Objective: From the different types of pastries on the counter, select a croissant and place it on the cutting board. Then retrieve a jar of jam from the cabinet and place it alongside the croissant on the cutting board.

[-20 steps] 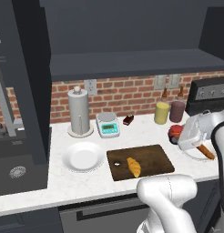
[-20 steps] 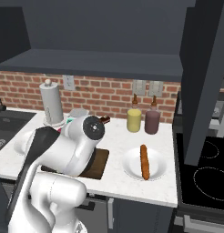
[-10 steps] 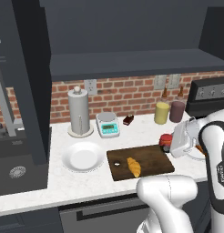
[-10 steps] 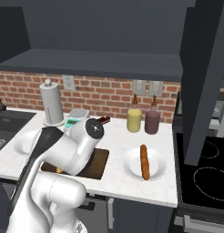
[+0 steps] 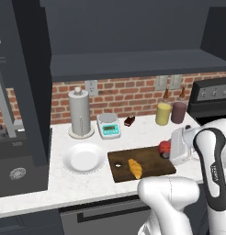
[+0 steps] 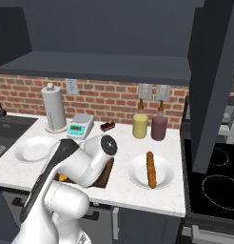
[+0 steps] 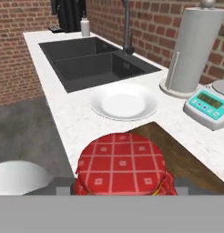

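Note:
The golden croissant (image 5: 134, 168) lies on the dark cutting board (image 5: 147, 158), near its middle. My gripper (image 5: 169, 148) is shut on the jar of jam (image 5: 164, 147), which it holds low over the board's right end. Whether the jar touches the wood I cannot tell. In the hand view the jar's red checked lid (image 7: 120, 164) sits close up, with the board (image 7: 182, 157) running off behind it. From the right base view my arm hides most of the board (image 6: 105, 174). The dark grey cabinet (image 5: 133, 62) hangs above the white counter (image 5: 87, 183).
An empty white plate (image 5: 83, 158) lies left of the board. Behind it stand a paper towel holder (image 5: 80, 114) and a scale (image 5: 109, 125). The small dark pastry (image 5: 129, 120) and two canisters (image 5: 163, 113) line the brick wall. The long stick bread (image 6: 150, 169) rests on a plate.
My gripper has carried the jar leftward and down, from left of the right-hand plate to the cutting board's right end. The croissant has stayed in place.

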